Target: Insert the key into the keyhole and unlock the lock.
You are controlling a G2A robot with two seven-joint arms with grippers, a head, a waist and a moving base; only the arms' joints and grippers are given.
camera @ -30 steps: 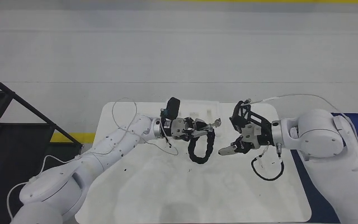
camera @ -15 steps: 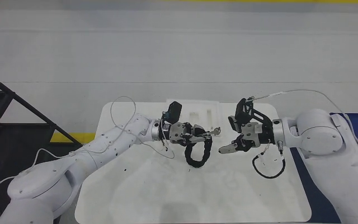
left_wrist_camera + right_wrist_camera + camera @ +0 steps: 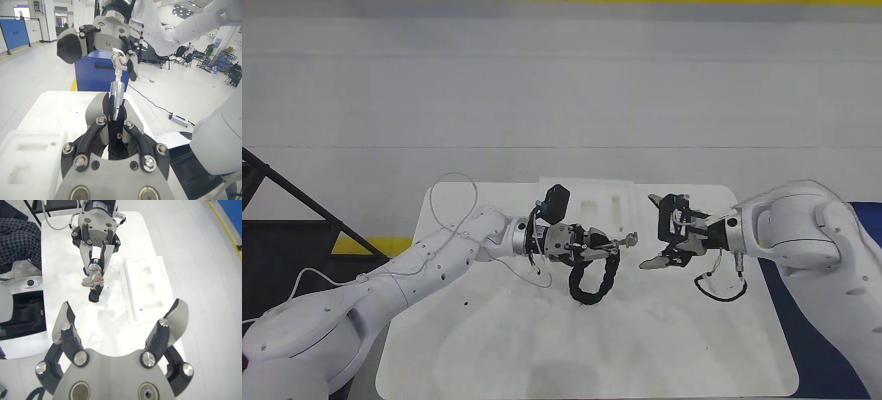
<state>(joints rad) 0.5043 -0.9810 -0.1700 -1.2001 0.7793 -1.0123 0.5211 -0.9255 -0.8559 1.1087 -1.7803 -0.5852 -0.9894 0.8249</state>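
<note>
Above the white bench (image 3: 542, 340), the top view has the left claw (image 3: 594, 240) clamped on a black cable lock (image 3: 592, 285), whose loop hangs down and looks closed. The right claw (image 3: 652, 238) faces it close by with its fingers apart. From the left wrist, the lock's chrome cylinder (image 3: 117, 91) stands pinched between the 2 fingers. 1 key (image 3: 118, 62) sits with its blade in the keyhole, with spare keys on its ring. The spread right claw (image 3: 100, 58) lies beyond the key head, near it but not touching as far as I can tell. From the right wrist, the key (image 3: 93, 276) juts from the cylinder face, with a foam tray (image 3: 149, 285) lying on the bench to one side. Judged so, insertion is done; gripping the key, turning it and freeing the cable are left.
</note>
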